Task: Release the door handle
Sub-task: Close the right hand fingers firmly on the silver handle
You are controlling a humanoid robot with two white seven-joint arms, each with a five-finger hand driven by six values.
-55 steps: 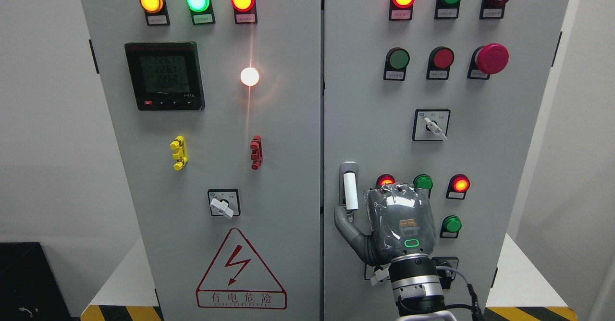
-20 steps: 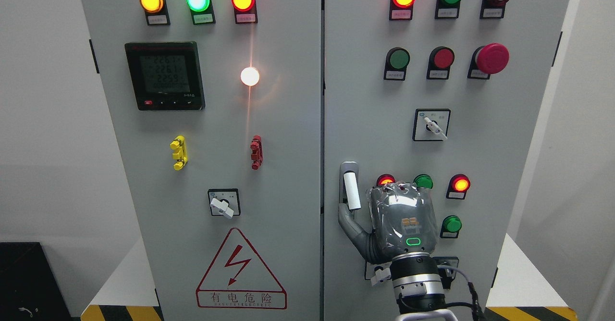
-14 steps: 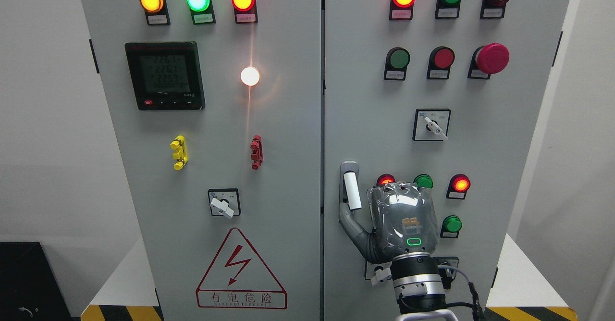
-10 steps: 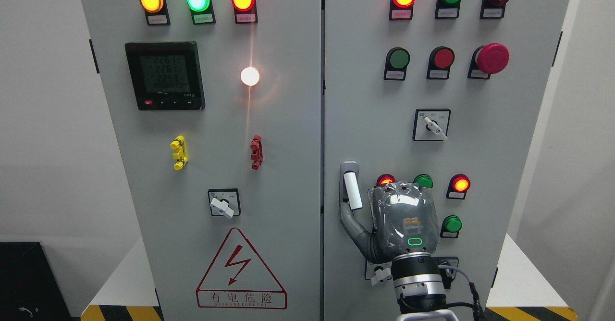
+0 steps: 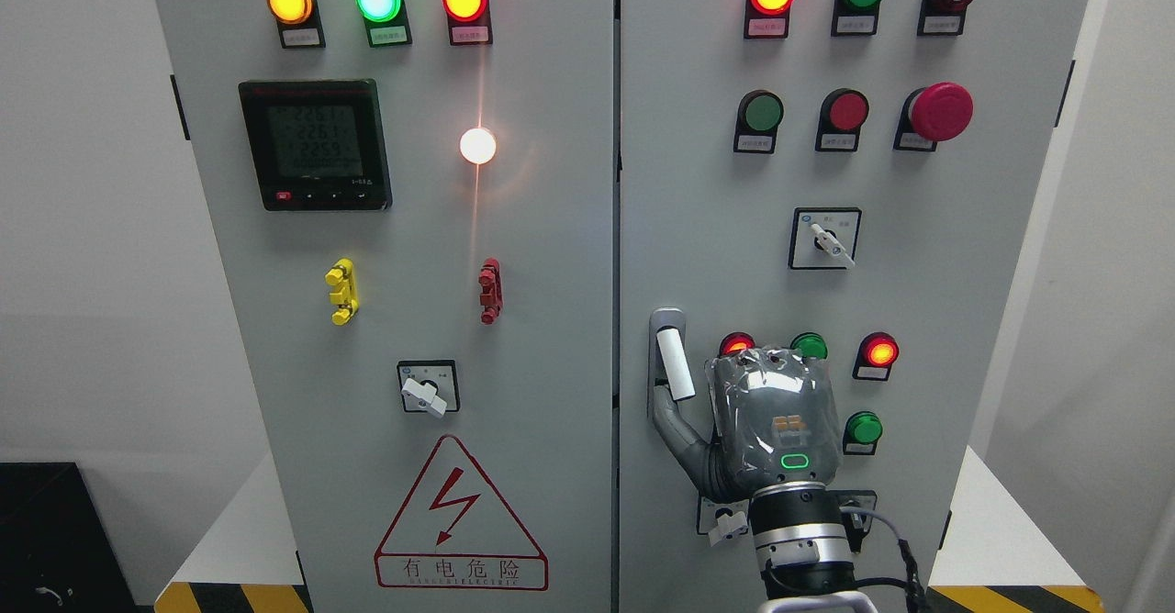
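The door handle (image 5: 674,365) is a white lever in a grey housing on the left edge of the cabinet's right door (image 5: 734,228). It leans slightly, with its lower end to the right. My right hand (image 5: 769,411) comes up from the bottom edge and lies with its back toward the camera, just right of the handle. Its thumb (image 5: 675,429) stretches up and left, and the tip sits behind the lever's lower end. The hand is closed except for the thumb, and nothing is wrapped around the lever. The other fingers are hidden behind the palm.
Lit red and green buttons (image 5: 879,352) ring the hand on the right door, with a rotary switch (image 5: 824,239) and a red emergency stop (image 5: 940,111) above. The left door (image 5: 413,273) carries a meter, lamps, a switch and a warning triangle. A white platform edge (image 5: 987,521) shows at the lower right.
The hand has crept slightly right, and its thumb has swung in from left of the handle to under the lever's lower end. The lever has gone from upright to slightly tilted.
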